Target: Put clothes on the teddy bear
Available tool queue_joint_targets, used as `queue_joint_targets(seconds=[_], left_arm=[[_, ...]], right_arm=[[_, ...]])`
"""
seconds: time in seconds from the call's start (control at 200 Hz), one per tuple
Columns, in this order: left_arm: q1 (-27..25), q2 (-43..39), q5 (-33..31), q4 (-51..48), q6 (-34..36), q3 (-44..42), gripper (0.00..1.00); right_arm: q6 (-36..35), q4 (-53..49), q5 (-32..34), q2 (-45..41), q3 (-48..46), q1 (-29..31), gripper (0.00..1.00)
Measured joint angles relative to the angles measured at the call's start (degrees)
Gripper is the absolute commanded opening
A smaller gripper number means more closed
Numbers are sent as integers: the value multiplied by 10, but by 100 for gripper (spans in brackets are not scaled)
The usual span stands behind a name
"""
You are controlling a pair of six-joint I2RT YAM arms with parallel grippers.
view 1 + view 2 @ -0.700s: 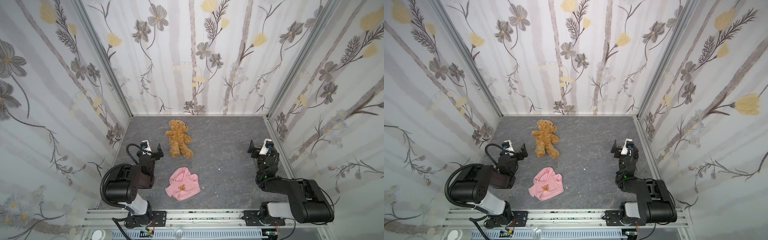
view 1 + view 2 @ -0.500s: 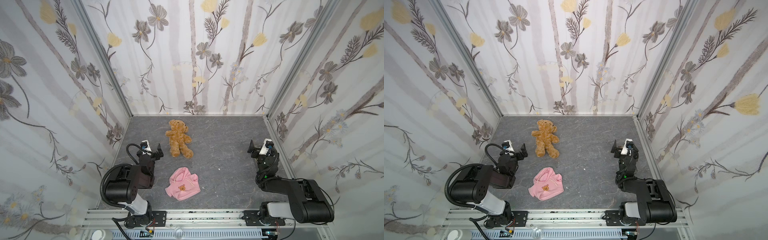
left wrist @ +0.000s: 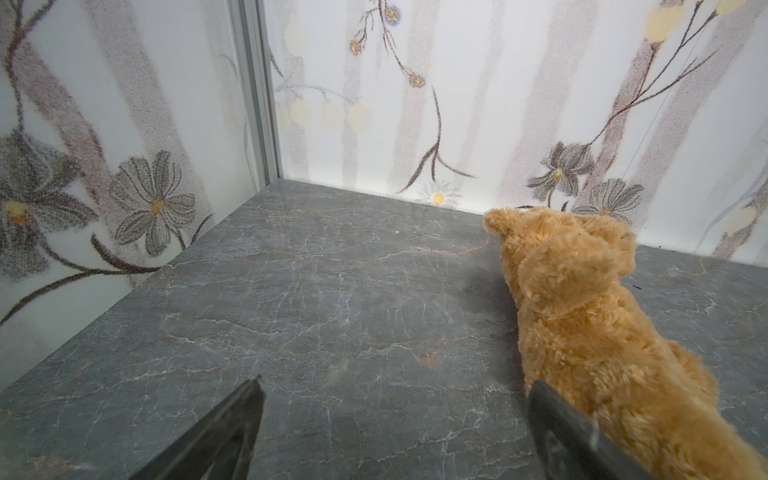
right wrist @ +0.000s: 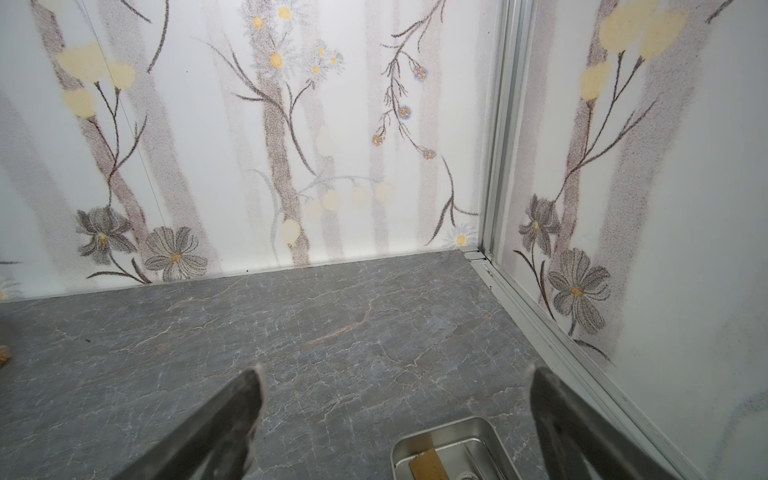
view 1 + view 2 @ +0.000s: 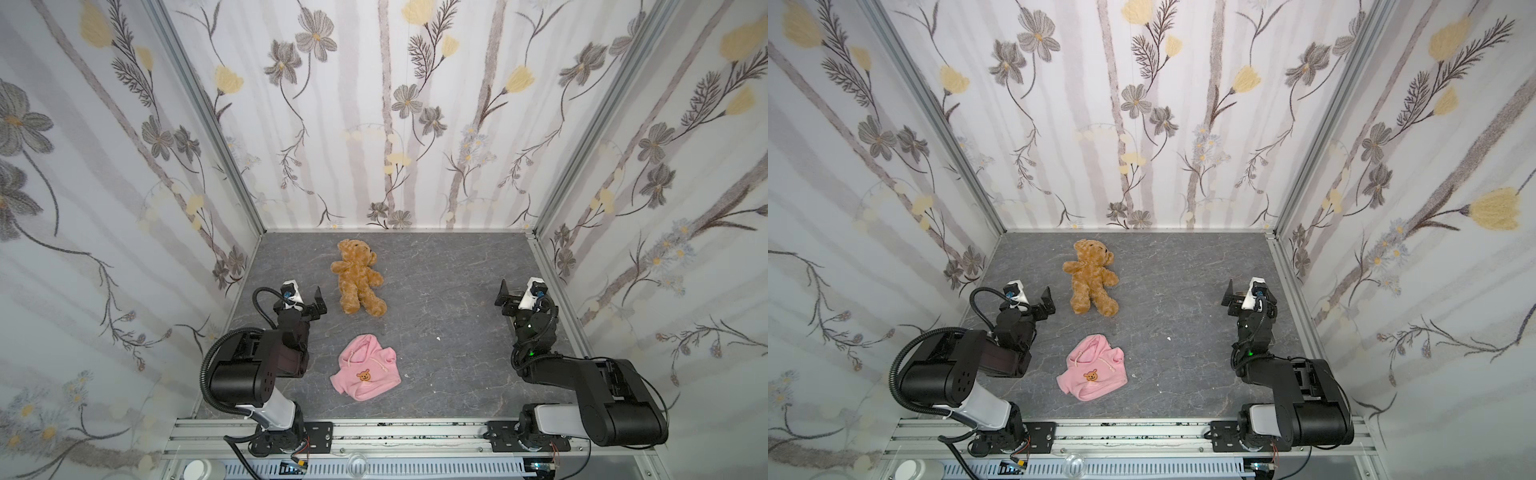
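Left tool (image 3: 397, 384) gapes beside teddy bear (image 5: 358, 282), head toward back wall (image 5: 395, 124).

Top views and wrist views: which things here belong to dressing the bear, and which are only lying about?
For the job: fluffy golden-brown plush teddy bear; small pink fabric hoodie with an orange bear-face patch.
Only lying about: shallow shiny metal tray, in the right wrist view, holding a flat tan piece; tiny white speck on the grey stone-patterned table.
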Motion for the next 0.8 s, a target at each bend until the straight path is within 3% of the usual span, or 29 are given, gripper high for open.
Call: queue_joint_targets(seconds=[0.515,0.634,0.799], left_arm=[[0,-7,-1,-3,-3,0,100],[0,-73,-10,-30,-5,-2,100],[3,-191,-39,-145,-59,41,100]], right_arm=[[0,0,0,-4,-4,1,100],[1,-38,4,-63,-2,3,100],[57,-190,61,-192,67,1,100]])
